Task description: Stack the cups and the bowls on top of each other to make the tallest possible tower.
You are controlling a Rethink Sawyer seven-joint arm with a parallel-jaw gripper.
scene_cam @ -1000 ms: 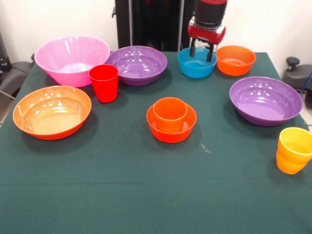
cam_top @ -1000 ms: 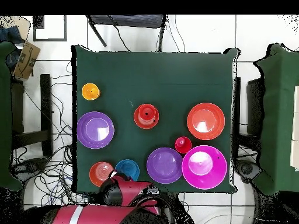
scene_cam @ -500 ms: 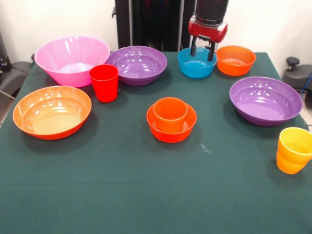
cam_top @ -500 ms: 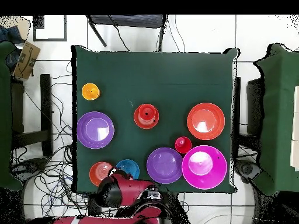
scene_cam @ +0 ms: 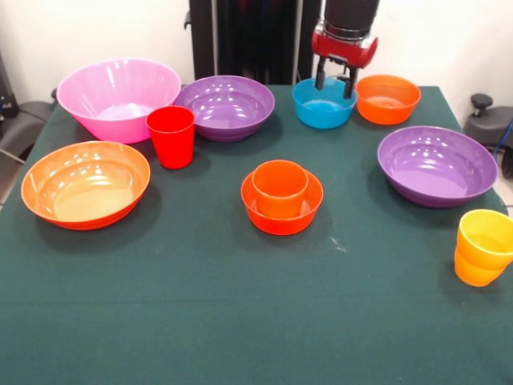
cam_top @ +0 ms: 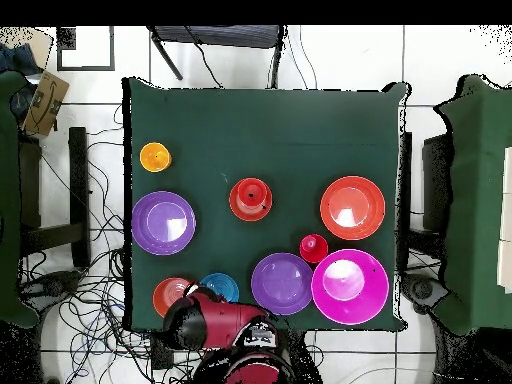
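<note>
An orange cup stands inside a small orange bowl at the table's middle; this pair also shows in the overhead view. My gripper hangs open and empty just above the far rim of the blue bowl, touching nothing. A second small orange bowl sits to the right of the blue one. The red cup stands left of centre. The yellow-orange cup stands at the right edge. Two wide purple bowls, the large pink bowl and the large orange bowl each stand alone.
In the overhead view my arm covers the table edge beside the blue bowl. Green cloth covers the table. The black pedestal stands behind the far edge.
My gripper has risen a little from the blue bowl and moved forward, away from the pedestal. The bowls and cups have not moved.
</note>
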